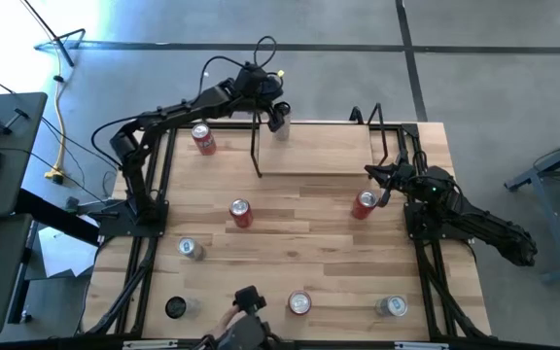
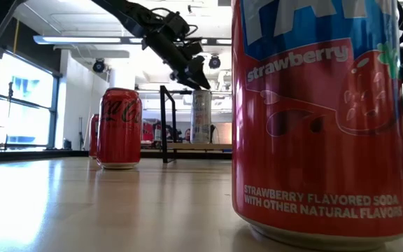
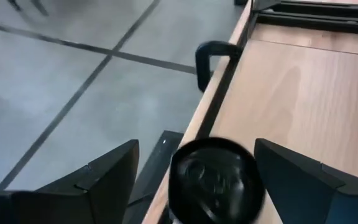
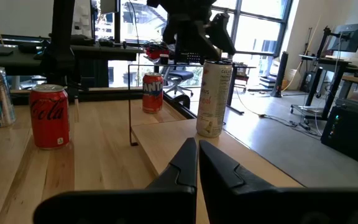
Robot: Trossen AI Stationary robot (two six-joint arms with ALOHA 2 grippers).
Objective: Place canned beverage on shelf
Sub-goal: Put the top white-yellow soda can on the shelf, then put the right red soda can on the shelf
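A tall slim pale can stands upright on its base at the far left corner of the light-wood shelf. It also shows in the low view and the right wrist view. My left gripper hangs just above the can, open. In the left wrist view my left gripper has a finger on either side of the can's dark top, apart from it. My right gripper is shut and empty over the table's right side, beside a red can.
Several more cans stand on the tabletop: red ones, silver ones, and others near the front edge. A strawberry soda can fills the low view. Thin black rods frame the shelf.
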